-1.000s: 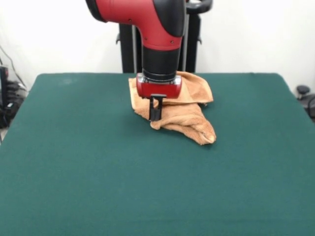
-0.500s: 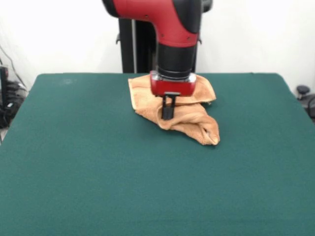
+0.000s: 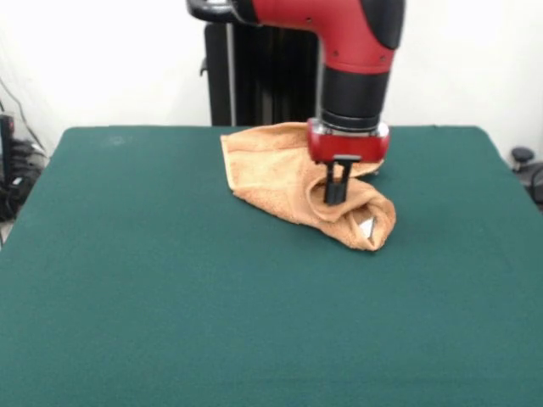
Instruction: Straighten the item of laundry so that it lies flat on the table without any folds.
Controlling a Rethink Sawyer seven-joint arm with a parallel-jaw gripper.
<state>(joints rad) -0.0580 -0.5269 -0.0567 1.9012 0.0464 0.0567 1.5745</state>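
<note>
Front view, one entry: small light-orange terry hand towel point(image 3: 293, 182), lying rumpled and doubled over itself toward the far side of the large dark green felt-covered table point(image 3: 170, 305), right of centre. Small white label point(image 3: 366, 227) showing at the towel's near-right tip. Red and black arm point(image 3: 356, 59) reaching down from above; its black gripper point(image 3: 336, 193) is standing with fingers drawn nearly together, tips buried in a raised fold at the towel's right end, apparently pinching that cloth. Judgement on the step in hand: the pinched fold is being drawn rightward to open the doubled layer. Doing it well means travelling low and slow, keeping the pull level so the far-left corner anchors by friction instead of sliding along, and releasing only once the upper layer is clearing the lower one.
</note>
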